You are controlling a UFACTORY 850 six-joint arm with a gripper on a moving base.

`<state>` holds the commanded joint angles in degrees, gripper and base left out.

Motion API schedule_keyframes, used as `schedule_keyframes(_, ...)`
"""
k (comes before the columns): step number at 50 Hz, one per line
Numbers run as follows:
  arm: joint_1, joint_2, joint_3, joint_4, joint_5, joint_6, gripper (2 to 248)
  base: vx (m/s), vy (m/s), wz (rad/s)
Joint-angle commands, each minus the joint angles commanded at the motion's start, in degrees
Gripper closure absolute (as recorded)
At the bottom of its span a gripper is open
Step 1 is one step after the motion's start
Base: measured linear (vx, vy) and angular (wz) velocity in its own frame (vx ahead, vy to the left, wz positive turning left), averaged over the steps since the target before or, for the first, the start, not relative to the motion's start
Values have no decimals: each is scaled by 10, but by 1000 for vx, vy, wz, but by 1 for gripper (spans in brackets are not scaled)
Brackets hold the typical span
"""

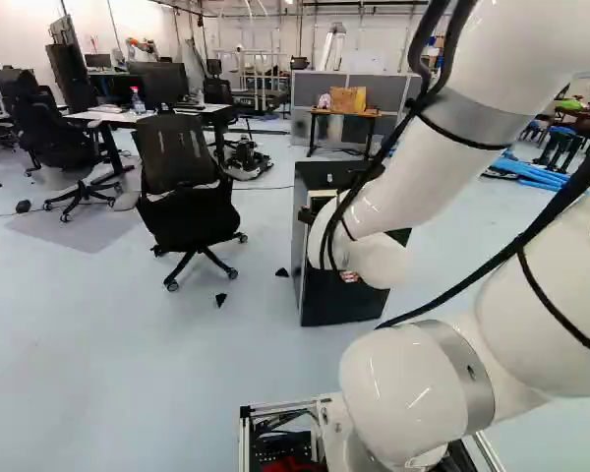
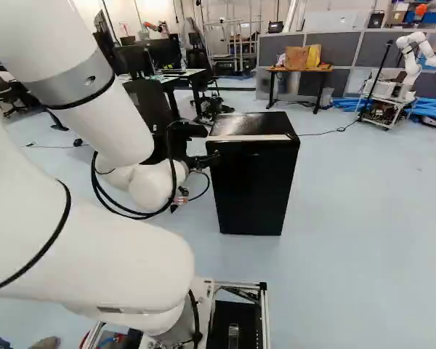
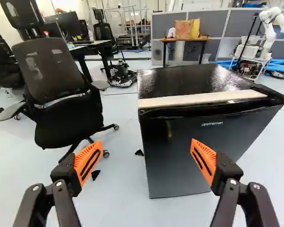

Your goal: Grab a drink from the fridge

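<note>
In the right base view my gripper [image 2: 202,145] is partly hidden by its own arm, close to the left side of the black fridge [image 2: 253,190]. The wrist view shows the gripper [image 3: 144,158] wide open with nothing between its orange pads. One finger stands over the floor beside the fridge, the other in front of the dark door [image 3: 180,146]. A pale strip [image 3: 201,99] runs along the top above the door, which looks shut there. Much of the fridge [image 1: 324,310] is covered by the arm in the left base view. No drink inside the fridge can be seen.
A black office chair [image 1: 189,202] stands beside the fridge. Behind are desks, a bottle [image 1: 138,100] on one of them, and a small table [image 2: 299,69] with boxes. Another robot [image 2: 407,62] stands at the far right, near blue tubes.
</note>
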<state>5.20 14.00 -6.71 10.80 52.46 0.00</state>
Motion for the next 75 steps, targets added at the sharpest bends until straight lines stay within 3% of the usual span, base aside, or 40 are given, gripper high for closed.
schedule_keyframes(21,46,-23,-19,58,46,0,3,0,0,0)
schedule_keyframes(44,90,-86,-43,126,98,0,3,0,0,0)
schedule_keyframes(75,135,-162,-66,216,164,0,3,0,0,0)
